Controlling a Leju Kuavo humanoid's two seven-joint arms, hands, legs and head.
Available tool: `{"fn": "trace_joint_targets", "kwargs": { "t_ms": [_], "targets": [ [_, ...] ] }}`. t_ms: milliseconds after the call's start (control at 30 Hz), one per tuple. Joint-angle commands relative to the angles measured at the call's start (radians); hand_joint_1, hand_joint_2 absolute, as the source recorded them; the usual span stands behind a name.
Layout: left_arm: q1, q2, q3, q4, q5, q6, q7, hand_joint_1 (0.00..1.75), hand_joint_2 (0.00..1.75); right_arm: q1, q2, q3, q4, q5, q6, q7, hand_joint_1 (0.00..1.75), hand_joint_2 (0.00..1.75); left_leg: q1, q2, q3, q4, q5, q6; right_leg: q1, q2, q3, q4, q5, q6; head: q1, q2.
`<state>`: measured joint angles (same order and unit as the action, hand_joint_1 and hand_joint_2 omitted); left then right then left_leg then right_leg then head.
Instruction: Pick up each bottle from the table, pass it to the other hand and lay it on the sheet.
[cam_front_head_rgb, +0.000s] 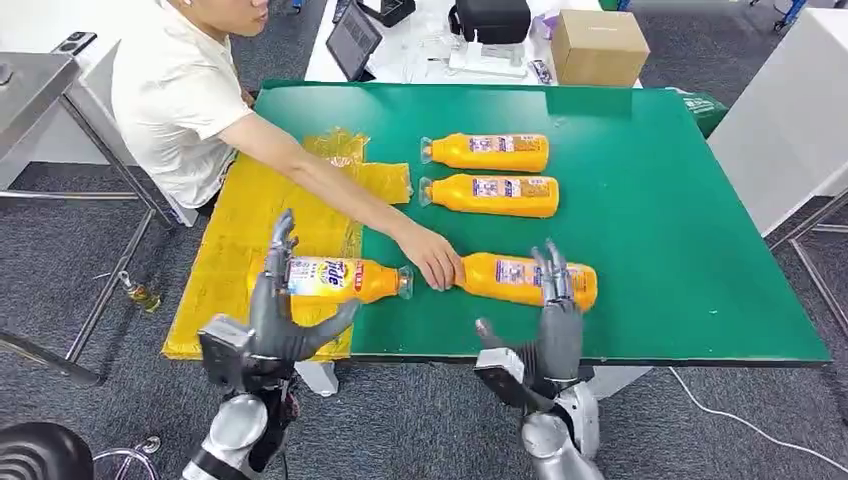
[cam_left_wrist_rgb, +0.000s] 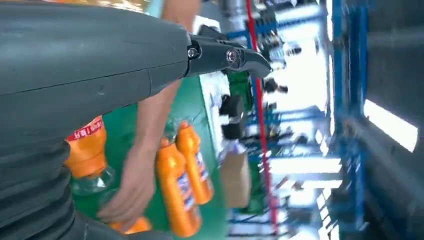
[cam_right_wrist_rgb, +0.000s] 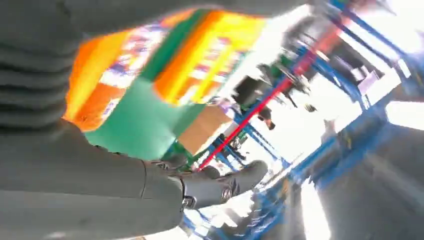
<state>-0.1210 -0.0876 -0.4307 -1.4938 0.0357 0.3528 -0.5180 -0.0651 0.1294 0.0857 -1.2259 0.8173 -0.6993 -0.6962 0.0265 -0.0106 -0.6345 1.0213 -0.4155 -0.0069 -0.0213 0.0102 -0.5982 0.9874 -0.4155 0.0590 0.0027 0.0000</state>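
Four bottles lay flat: the bottle (cam_front_head_rgb: 335, 279) on the sheet (cam_front_head_rgb: 240, 215) sat below the left hand's (cam_front_head_rgb: 278, 315) spread fingers; right hand (cam_front_head_rgb: 548, 325) hovered wide, empty. Smooth, full, probably slippery — grip mid-body.

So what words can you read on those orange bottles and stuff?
"Tide": big blue letters, as far as they show, on the label of the bottle by the left hand.
Labels on the three other bottles: too small to read.
Red band on the bottle neck in the left wrist view: white characters, too blurred.
Cardboard box: no readable text.
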Motion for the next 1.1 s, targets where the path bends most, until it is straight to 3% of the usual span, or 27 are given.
{"fn": "trace_joint_targets", "kwargs": {
  "t_ms": [33,267,433,600,800,1100],
  "targets": [
    [0.044,-0.026,0.063,-0.069,0.117,0.03,0.007,0.0,1.75,-0.103,-0.102,-0.35,0.26,0.382,0.001,0.035,0.0,1.75,-0.001,-0.001,0.004,-0.001,-0.001,0.003,0.0,-0.003,0.005,-0.002,-0.001,-0.002,-0.001,0.0],
    [0.044,-0.026,0.063,-0.069,0.117,0.03,0.007,0.0,1.75,-0.103,-0.102,-0.35,0.26,0.382,0.001,0.035,0.0,1.75,-0.001,0.001,0.004,-0.001,-0.001,0.002,0.0,-0.002,0.004,-0.001,-0.001,-0.003,-0.001,0.0],
    [0.054,-0.022,0.053,-0.073,0.111,0.044,0.006,0.0,1.75,-0.107,-0.194,-0.183,0.33,0.419,0.001,0.199,0.0,1.75,-0.001,0.003,0.006,-0.001,-0.002,0.003,0.0,0.0,0.006,-0.002,-0.001,-0.003,-0.001,0.0],
    [0.047,-0.025,0.034,-0.065,0.099,0.045,0.016,0.0,1.75,-0.111,-0.246,-0.087,0.273,0.512,0.001,0.315,0.0,1.75,-0.002,0.002,0.003,0.0,-0.001,0.002,-0.001,0.0,0.003,-0.001,-0.001,-0.002,0.0,0.0],
    [0.022,-0.029,0.014,-0.041,0.111,0.027,0.026,0.0,1.75,-0.263,-0.261,0.004,0.472,0.476,0.001,0.363,0.0,1.75,-0.002,0.004,0.002,0.0,-0.001,0.001,-0.002,0.002,0.001,-0.001,0.001,-0.001,-0.001,0.0],
    [-0.005,-0.039,-0.01,-0.011,0.113,0.028,0.028,0.0,1.75,-0.361,-0.261,0.076,0.634,0.462,0.001,0.389,0.0,1.75,-0.002,0.004,0.007,-0.002,-0.002,0.004,-0.001,0.001,0.007,-0.002,-0.001,-0.003,-0.001,0.0]
  ]
}}
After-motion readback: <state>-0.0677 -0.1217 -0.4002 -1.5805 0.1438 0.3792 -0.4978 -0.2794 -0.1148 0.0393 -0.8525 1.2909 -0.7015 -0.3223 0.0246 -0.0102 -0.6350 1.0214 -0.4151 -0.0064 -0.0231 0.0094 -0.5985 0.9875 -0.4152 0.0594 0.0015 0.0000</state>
